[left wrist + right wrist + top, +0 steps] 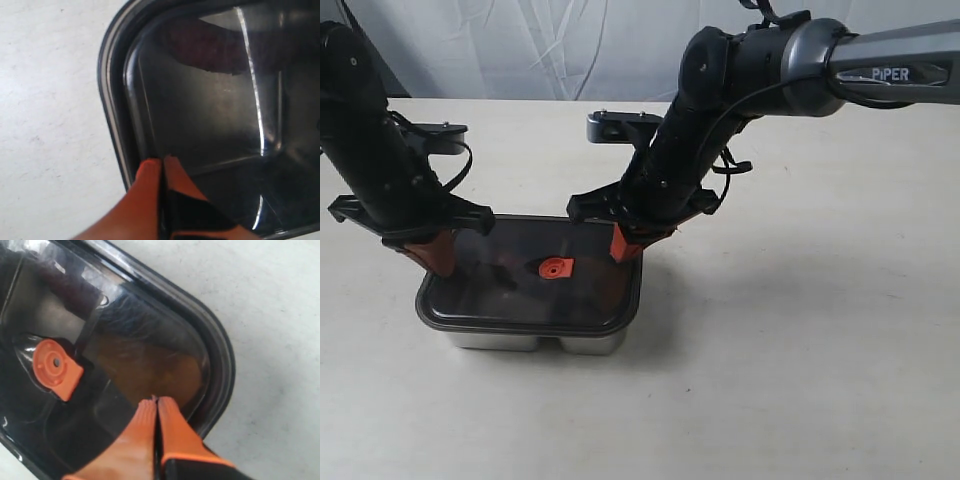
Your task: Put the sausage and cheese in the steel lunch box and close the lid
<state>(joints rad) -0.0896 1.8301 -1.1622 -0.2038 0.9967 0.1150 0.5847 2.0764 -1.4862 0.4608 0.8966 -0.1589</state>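
The dark smoky lid (520, 295) lies on the steel lunch box (535, 342), its orange valve tab (556, 268) in the middle. My left gripper (440, 262) is shut, its tips down on the lid's left end (162, 161). My right gripper (623, 248) is also shut, its tips on the lid's right end (156, 401). Through the lid (210, 115) a dim dark-red shape, the sausage (205, 47), shows in the left compartment. Under the lid (220, 355) by the right gripper sits a brownish-orange shape, the cheese (150, 370), next to the tab (54, 365).
The box stands on a pale tabletop (800, 330) with bare surface to the right and in front. A white cloth backdrop (570, 45) hangs behind the table. Both arms lean in over the box from the back.
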